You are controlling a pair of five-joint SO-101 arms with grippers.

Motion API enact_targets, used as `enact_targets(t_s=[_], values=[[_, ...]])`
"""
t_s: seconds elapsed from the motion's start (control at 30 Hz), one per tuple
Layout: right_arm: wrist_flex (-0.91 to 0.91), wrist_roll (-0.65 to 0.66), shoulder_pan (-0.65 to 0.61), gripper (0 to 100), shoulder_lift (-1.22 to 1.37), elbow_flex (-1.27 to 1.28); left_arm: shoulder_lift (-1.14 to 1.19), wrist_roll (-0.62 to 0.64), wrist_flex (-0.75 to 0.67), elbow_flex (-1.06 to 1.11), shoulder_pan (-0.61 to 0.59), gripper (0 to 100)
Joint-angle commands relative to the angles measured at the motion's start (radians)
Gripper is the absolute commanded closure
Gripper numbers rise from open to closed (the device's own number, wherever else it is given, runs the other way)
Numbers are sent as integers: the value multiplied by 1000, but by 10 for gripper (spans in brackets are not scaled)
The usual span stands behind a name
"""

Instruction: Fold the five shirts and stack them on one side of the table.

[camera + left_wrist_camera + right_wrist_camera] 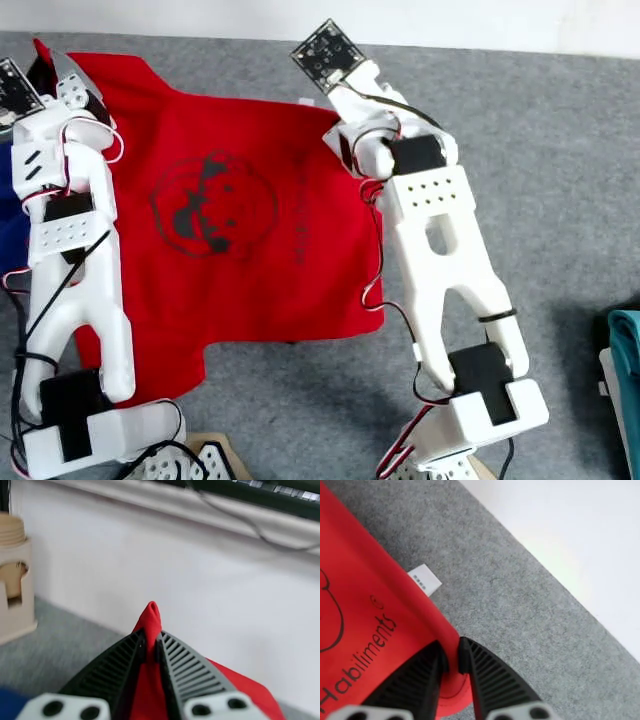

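A red shirt (230,220) with a dark print lies spread on the grey table (540,150). My left gripper (55,70) is at the shirt's far left corner and holds it well above the table. In the left wrist view the black fingers (125,665) are shut on a peak of red fabric (151,615). My right gripper (322,108) sits at the shirt's far right corner. In the right wrist view its fingers (480,670) are shut on the shirt's red edge (451,647), near a white label (424,580).
Blue cloth (10,210) shows at the table's left edge and teal cloth (625,350) at the right edge. A beige wooden stand (15,595) is beyond the left arm, against a white wall (200,580). Bare grey table stretches right of the shirt.
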Motion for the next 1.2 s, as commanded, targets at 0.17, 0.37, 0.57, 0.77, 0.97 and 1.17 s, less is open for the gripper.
enact_targets(t_s=[0.17, 0.37, 0.57, 0.77, 0.97, 1.17], values=[[165, 8, -21, 991, -18, -5, -323, 8, 351, 168, 36, 993], [303, -54, -44, 991, -113, 19, -634, 5, 595, 355, 28, 993], [369, -55, -96, 991, -303, 216, -862, 3, 838, 478, 5, 993], [308, -55, -101, 991, -521, 532, -928, -91, 1108, 496, -36, 993], [226, -51, -99, 991, -694, 783, -932, -91, 1300, 498, -38, 993], [226, -55, -99, 991, -794, 900, -934, -89, 1442, 499, -87, 993]])
